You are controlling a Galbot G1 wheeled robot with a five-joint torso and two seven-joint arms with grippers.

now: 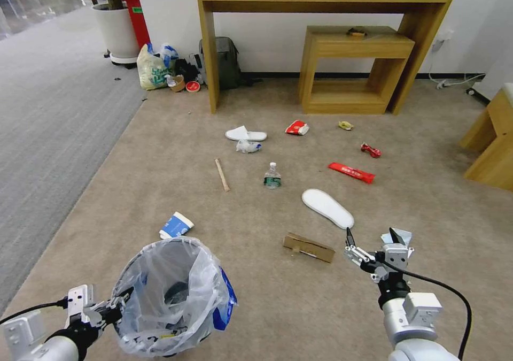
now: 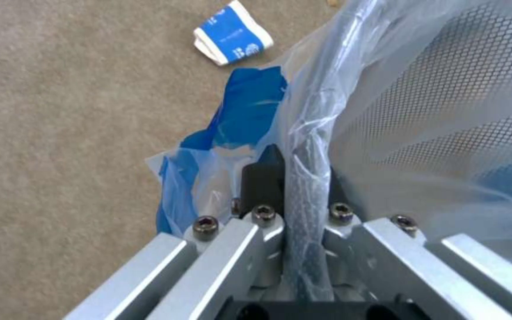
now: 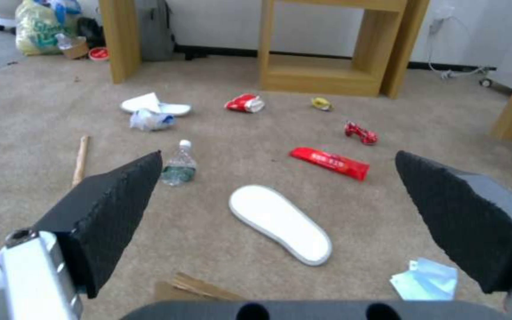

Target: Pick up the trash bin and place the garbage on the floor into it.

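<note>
Head view: the left gripper (image 1: 115,307) pinches the rim of the bin (image 1: 165,297), held above the carpet (image 1: 256,297). Left wrist view: both fingers (image 2: 262,178) press the bagged rim between them. Right wrist view: the right gripper (image 3: 280,200) is spread wide facing a slipper (image 3: 280,224), touching nothing.

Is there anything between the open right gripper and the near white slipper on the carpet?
Nothing visible. The right gripper hangs open just short of the slipper, with bare carpet between. The cardboard strip and blue tissue lie off to either side, clear of that line.
</note>
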